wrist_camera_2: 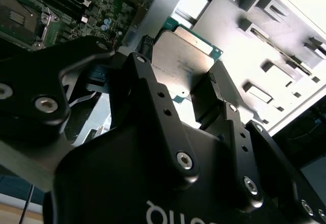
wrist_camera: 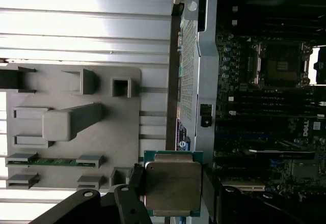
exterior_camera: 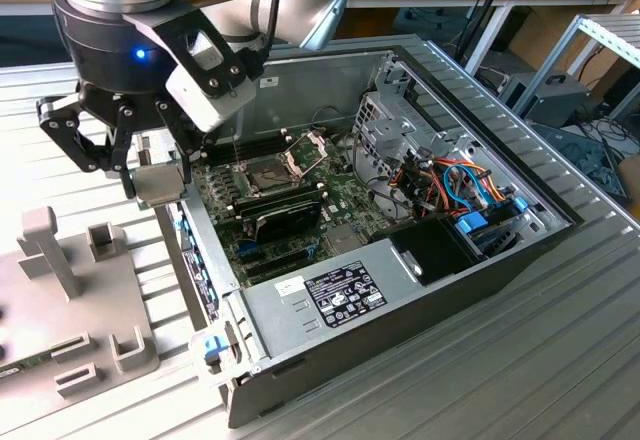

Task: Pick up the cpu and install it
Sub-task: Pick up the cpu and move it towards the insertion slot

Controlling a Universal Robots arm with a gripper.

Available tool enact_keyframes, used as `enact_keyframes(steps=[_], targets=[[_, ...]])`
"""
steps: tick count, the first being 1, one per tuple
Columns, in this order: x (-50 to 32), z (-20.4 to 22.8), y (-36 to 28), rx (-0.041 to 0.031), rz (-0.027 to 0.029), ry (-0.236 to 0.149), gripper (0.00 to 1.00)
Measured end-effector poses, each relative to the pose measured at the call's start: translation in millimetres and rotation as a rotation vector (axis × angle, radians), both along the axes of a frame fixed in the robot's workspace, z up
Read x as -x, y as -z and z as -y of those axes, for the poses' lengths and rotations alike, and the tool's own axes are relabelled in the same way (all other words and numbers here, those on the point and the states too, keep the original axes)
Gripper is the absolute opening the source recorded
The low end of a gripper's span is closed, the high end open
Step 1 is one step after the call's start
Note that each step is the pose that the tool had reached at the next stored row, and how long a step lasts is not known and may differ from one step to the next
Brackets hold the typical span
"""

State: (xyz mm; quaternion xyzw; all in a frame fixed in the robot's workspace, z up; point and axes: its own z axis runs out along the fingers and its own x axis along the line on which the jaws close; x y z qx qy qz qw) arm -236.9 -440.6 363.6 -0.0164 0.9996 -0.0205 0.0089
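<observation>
Pinching the cpu [exterior_camera: 158,188] by two opposite edges, the gripper [exterior_camera: 157,182] is seen at the middle left of the exterior view. It hangs above the slatted table [exterior_camera: 560,360], just beside the computer case [exterior_camera: 480,110] on the exterior view's left, between that case and the grey fixture tray [exterior_camera: 60,290]. In both wrist views the chip [wrist_camera_2: 186,61] [wrist_camera: 173,188] is shown flat between the fingers, its silvery lid toward the cameras and a green rim visible.

The step in hand is judged to be the carry toward the socket [exterior_camera: 268,172], which lies uncovered near the centre of the exterior view with its hinged frame [exterior_camera: 310,148] raised. For this to be done well, the chip should be kept level, gripped on its edges alone, and the case wall cleared with margin. Its corner mark cannot be made out.

As to writing, faint print is carried on the chip's lid, dense print on the label [exterior_camera: 345,295] of the power supply, and white lettering on the gripper body; none is legible enough to be relied on.
</observation>
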Motion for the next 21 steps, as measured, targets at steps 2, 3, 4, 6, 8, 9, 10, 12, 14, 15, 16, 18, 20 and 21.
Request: enact_keyframes(steps=[2, 3, 4, 6, 8, 9, 10, 12, 14, 15, 16, 18, 20, 21], targets=[[-4.2, 0.0, 0.0, 0.0, 0.0, 0.0, 0.55], [-5.6, 0.0, 0.0, 0.0, 0.0, 0.0, 0.55], [-7.8, 0.0, 0.1, 0.0, -0.0001, 0.0, 0.55], [-11.2, 0.0, 0.1, 0.0001, -0.0001, 0.0, 0.55], [-15.5, 0.0, 0.2, 0.0, 0.0, 0.0, 0.55], [-17.4, 0.0, 0.3, -0.0001, 0.0, 0.0, 0.55], [-19.7, 0.0, 0.3, 0.0, 0.0, 0.0, 0.55], [-24.6, 0.0, 0.3, 0.0, -0.0001, 0.0, 0.55], [-31.5, 0.0, 0.4, 0.0001, 0.0, 0.0, 0.55], [-35.0, 0.0, 0.5, 0.0, 0.0, 0.0, 0.55], [-38.1, 0.0, 0.5, 0.0001, -0.0001, 0.0, 0.55], [-43.4, 0.0, 0.6, 0.0, 0.0, 0.0, 0.55], [-48.7, 0.0, 0.7, 0.0, -0.0001, 0.0, 0.55], [-56.5, -0.1, 0.9, 0.0, 0.0, 0.0, 0.55]])
